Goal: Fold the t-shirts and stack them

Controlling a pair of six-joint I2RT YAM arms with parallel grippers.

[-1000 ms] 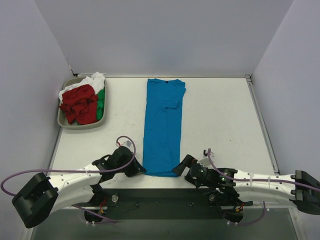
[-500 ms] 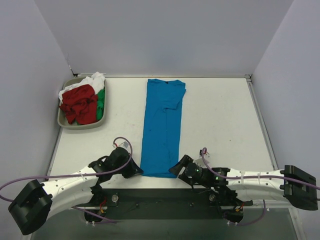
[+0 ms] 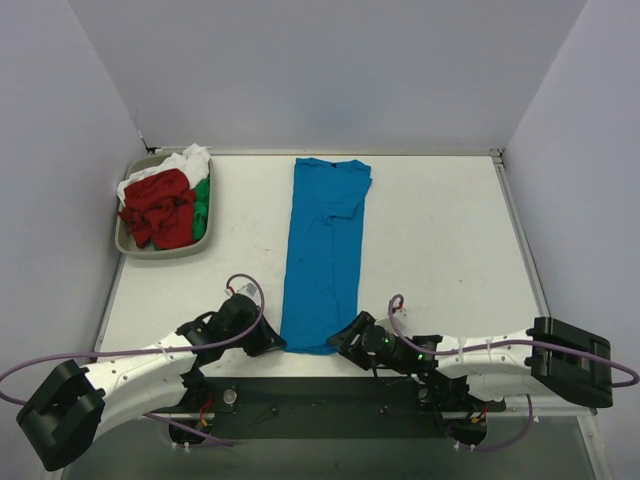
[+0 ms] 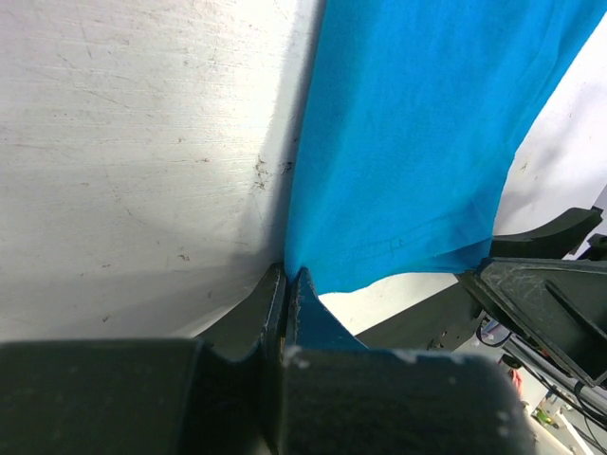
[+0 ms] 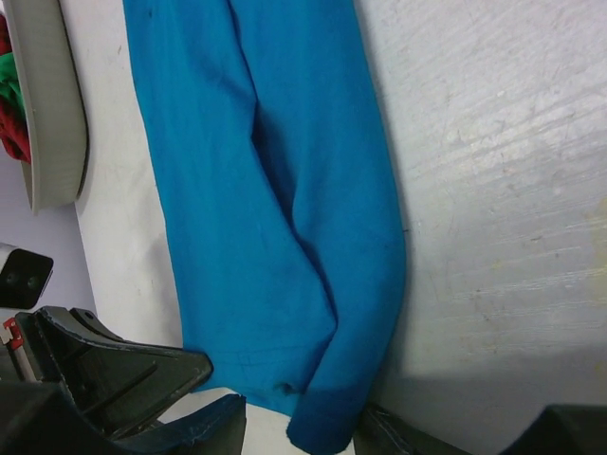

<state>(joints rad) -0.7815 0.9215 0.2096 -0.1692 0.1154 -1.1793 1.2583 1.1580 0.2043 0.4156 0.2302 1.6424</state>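
Observation:
The bright blue t-shirt [image 3: 325, 250] lies as a long narrow strip down the middle of the table, collar end far. My left gripper [image 3: 278, 343] is shut on its near left corner, with cloth pinched between the jaws in the left wrist view [image 4: 287, 284]. My right gripper [image 3: 340, 340] is open at the near right corner. In the right wrist view [image 5: 303, 431] the rolled cloth edge [image 5: 351, 417] lies between its spread fingers. Red [image 3: 160, 205], green [image 3: 202, 205] and white [image 3: 185, 160] shirts lie heaped in the tray.
The grey oval tray [image 3: 165, 250] stands at the far left of the table and also shows in the right wrist view [image 5: 52, 142]. Bare white table [image 3: 440, 240] lies right of the blue shirt. Grey walls enclose three sides.
My right gripper has slid left to the shirt's near right corner. The near end of the strip has narrowed and shifted slightly left. The left gripper keeps its hold.

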